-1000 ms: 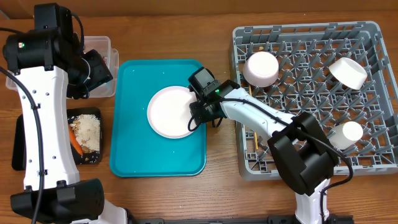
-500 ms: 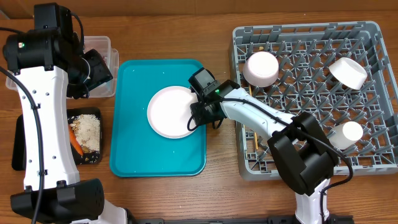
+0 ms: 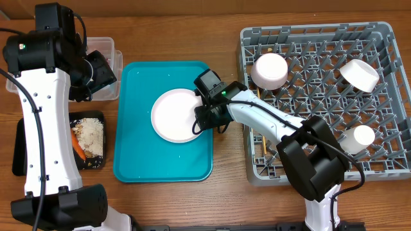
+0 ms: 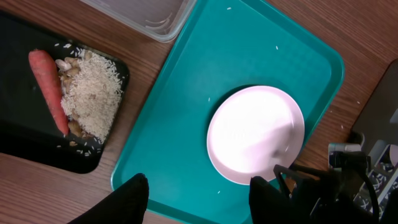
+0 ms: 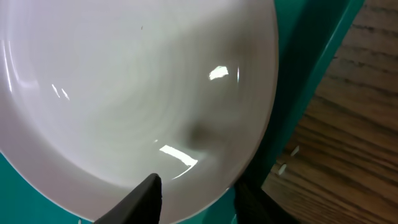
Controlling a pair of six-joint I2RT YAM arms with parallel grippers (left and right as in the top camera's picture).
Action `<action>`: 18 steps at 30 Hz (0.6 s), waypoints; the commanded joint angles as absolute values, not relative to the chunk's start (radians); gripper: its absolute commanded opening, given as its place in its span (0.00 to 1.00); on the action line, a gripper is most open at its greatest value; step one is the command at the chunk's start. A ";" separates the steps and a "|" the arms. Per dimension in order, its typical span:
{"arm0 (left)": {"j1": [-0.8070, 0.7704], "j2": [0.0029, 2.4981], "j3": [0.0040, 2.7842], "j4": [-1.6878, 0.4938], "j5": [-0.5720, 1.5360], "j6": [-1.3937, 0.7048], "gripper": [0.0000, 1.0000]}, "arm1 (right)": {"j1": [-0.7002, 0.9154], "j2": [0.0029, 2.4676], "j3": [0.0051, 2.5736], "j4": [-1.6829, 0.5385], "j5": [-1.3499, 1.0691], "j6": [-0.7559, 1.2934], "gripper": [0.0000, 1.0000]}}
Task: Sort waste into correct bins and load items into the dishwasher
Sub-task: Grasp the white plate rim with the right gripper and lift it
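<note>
Overhead, the white plate (image 3: pixel 172 115) is lying flat on the teal tray (image 3: pixel 138 154), left of the table's middle. The right gripper (image 3: pixel 200 120) is sitting at its right rim, far nearer than the left arm, which is up by the far left corner.

In the left wrist view, the left gripper (image 4: pixel 199 202) is hanging released, fingers wide, well apart from the plate.

In the right wrist view, the right gripper's fingers (image 5: pixel 146 198) are standing parted astride the rim, not clenched. The plate, being round, is offering no long axis and is spreading away to the gripper's left.
</note>
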State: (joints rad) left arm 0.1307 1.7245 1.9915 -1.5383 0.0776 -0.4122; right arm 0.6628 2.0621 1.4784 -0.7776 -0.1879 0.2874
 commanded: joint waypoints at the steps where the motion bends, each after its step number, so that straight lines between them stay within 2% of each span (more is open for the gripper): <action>1: 0.123 1.728 2.004 -1.536 0.078 -0.400 0.55 | 0.673 2.073 1.505 -0.773 -0.256 0.290 0.41; 9: 0.123 1.728 2.004 -1.540 0.078 -0.400 0.54 | 0.694 2.103 1.493 -0.764 -0.200 0.373 0.41; 12: 0.123 1.728 2.004 -1.541 0.078 -0.400 0.54 | 0.694 2.112 1.493 -0.756 -0.177 0.418 0.37; 14: 0.123 1.728 2.004 -1.541 0.078 -0.400 0.54 | 0.694 2.115 1.493 -0.745 -0.163 0.436 0.33; 18: 0.123 1.728 2.004 -1.541 0.078 -0.396 0.55 | 0.694 2.115 1.493 -0.691 -0.157 0.450 0.15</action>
State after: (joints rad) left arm 0.1307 1.7245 1.9915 -1.5414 0.0776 -0.4118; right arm 0.6937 2.1067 1.4784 -0.7189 -0.1741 0.4267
